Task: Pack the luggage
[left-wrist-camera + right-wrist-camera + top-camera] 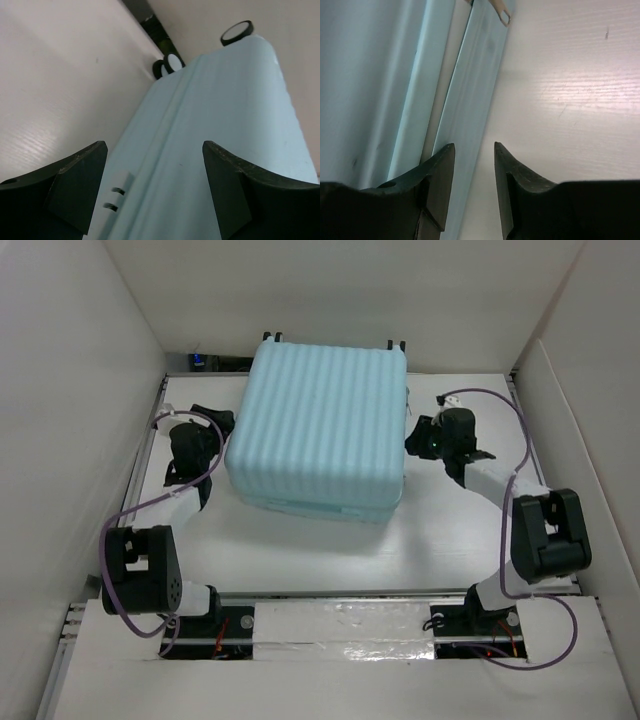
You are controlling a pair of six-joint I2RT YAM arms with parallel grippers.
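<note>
From above, you see the luggage lying flat on the white surface with its ribbed shell up. It is pushed toward the far edge and sits about midway between the left and right edges. Its wheels point at the far edge. Your left tool sits just beside the luggage's left side, and your right tool sits just beside its right side. From this height you cannot tell whether either one touches the shell.

On the left wrist view, your left tool stands wide, its dark fingers well apart with nothing clamped between them. The pale aqua side of the luggage fills the space ahead and runs away to the black-and-white wheels at its end. A small white tab with two slots shows on the shell near the left-hand finger. The bare surface lies to the left.

On the right wrist view, your right tool stands narrow, with a slim gap between its fingers and nothing in it. The luggage runs along the left, a pale strip showing between its two shells and a zipper pull at the top. The surface fills the right.
</note>
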